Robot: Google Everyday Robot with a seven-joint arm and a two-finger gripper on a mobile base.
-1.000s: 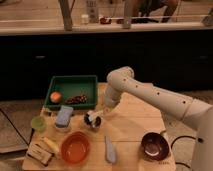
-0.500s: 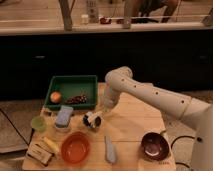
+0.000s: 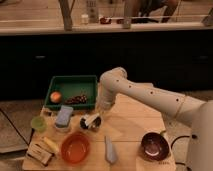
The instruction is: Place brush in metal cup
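Note:
The small dark shiny metal cup stands on the wooden table, left of centre. My gripper hangs from the white arm and is held above the cup, partly covering it. A pale grey-blue elongated thing that looks like the brush lies flat near the table's front edge, below and right of the gripper and apart from it. Something whitish shows at the gripper; I cannot tell what it is.
A green tray at the back left holds an orange fruit and dark bits. A pale green cup, a blue-grey block, an orange bowl and yellowish items lie left. A maroon bowl sits front right.
The arm has shifted slightly to the left, keeping the gripper over the metal cup. The things on the table have not moved.

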